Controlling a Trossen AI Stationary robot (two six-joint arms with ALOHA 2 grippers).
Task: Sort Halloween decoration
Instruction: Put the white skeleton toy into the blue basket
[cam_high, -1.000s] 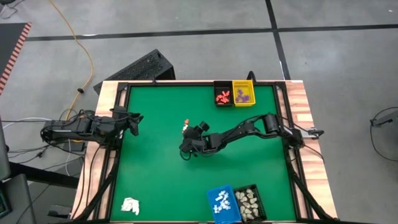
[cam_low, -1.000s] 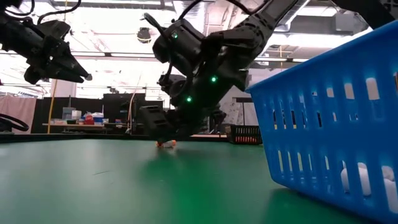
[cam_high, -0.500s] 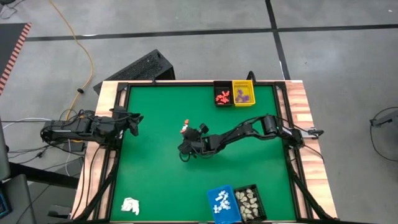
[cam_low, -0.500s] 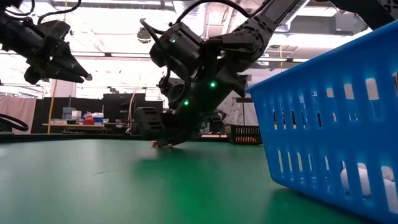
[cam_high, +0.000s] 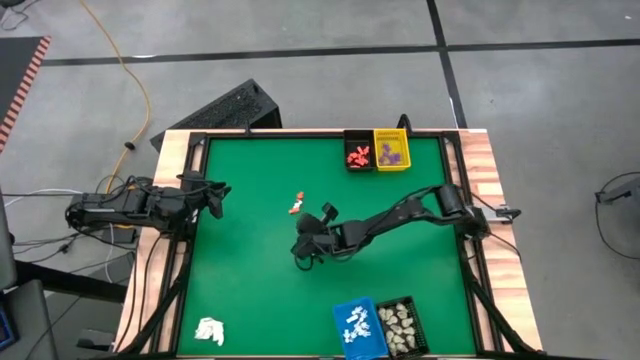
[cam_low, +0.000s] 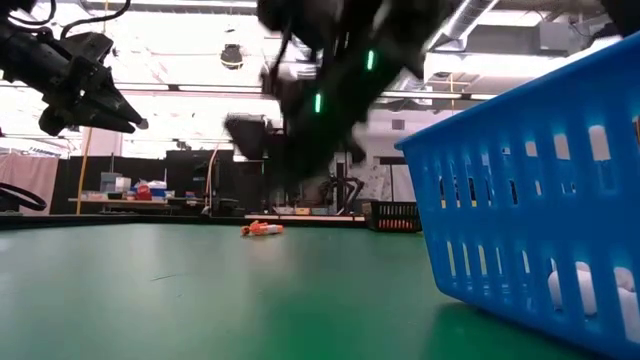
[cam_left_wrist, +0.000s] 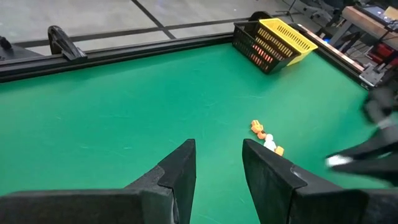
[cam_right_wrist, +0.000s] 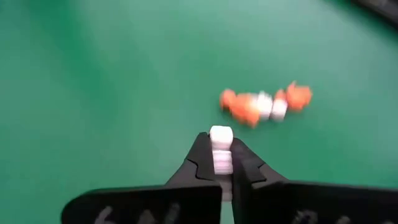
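Halloween decoration pieces are spread over four small baskets and the green table (cam_high: 250, 270). At the far edge, a black basket (cam_high: 357, 151) holds orange-red pieces and the yellow basket (cam_high: 392, 150) touching it holds purple ones; they are too many and too small to count. At the near edge, a blue basket (cam_high: 359, 327) holds white pieces and the black basket beside it (cam_high: 402, 325) holds cream-beige ones, again too many and too small to count. A small loose cluster (cam_high: 296, 205) of orange and white pieces lies on the mat near the middle; the right wrist view shows roughly two orange bits with white between them (cam_right_wrist: 264, 104). The right gripper (cam_high: 300, 249), near that cluster towards the near edge and lifted off the mat, is clenched on one white piece (cam_right_wrist: 220, 148) pinched between its fingertips. The left gripper (cam_high: 216, 199) hangs above the table's left edge, its fingers (cam_left_wrist: 177, 176) parted and holding nothing. A white wadded lump (cam_high: 209, 330) sits in the near left corner. No writing or labels can be read.
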